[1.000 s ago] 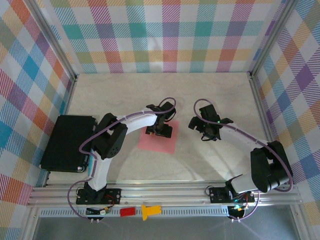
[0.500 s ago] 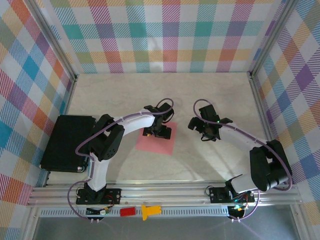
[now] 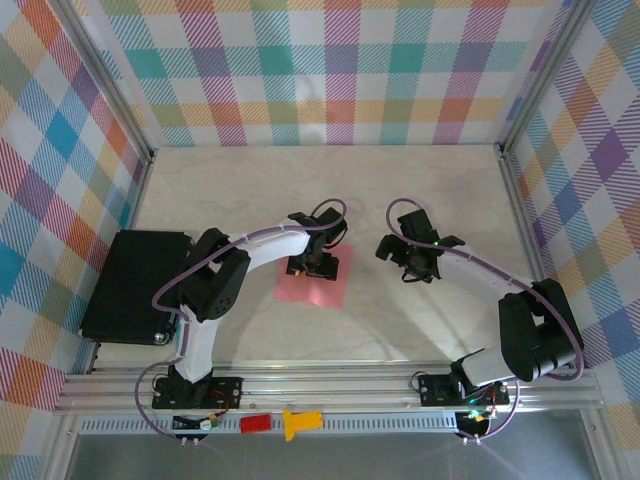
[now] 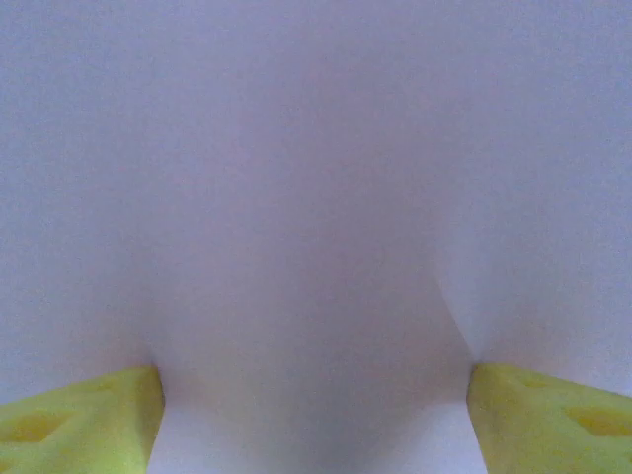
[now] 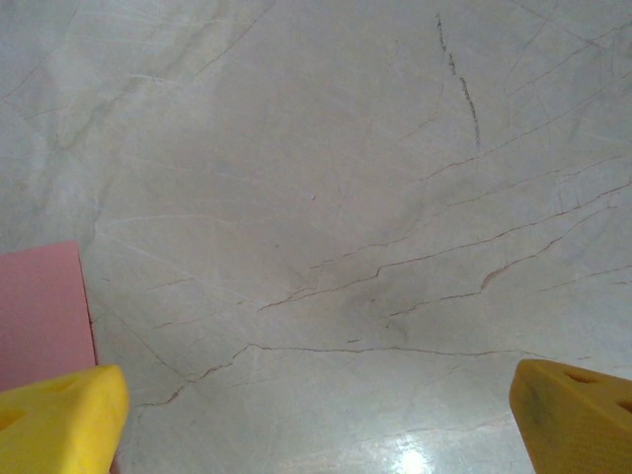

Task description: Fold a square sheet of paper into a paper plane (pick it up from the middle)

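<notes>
A: Left gripper (image 4: 314,380)?
B: Jaws spread, unclenched. The square sheet of paper (image 3: 318,290) lies directly under it, close against the 2 tips.
A: Right gripper (image 5: 318,387)?
B: Spread wide, nothing held. Sheet edge just to its left.

Top external camera: fixed high, behind arm bases (image 3: 196,388), looking down on table (image 3: 300,190). Bases at 6 o'clock, back wall (image 3: 330,70) at 12. Long range, whole workspace covered.
Left wrist camera: faces straight onto square sheet of paper (image 4: 316,197), very near. Left gripper (image 4: 314,420) fingertips at 7 and 5 o'clock.
Right wrist camera: close above table, facing down. Sheet corner at 8 o'clock.
Shared by all three views: sheet.
</notes>
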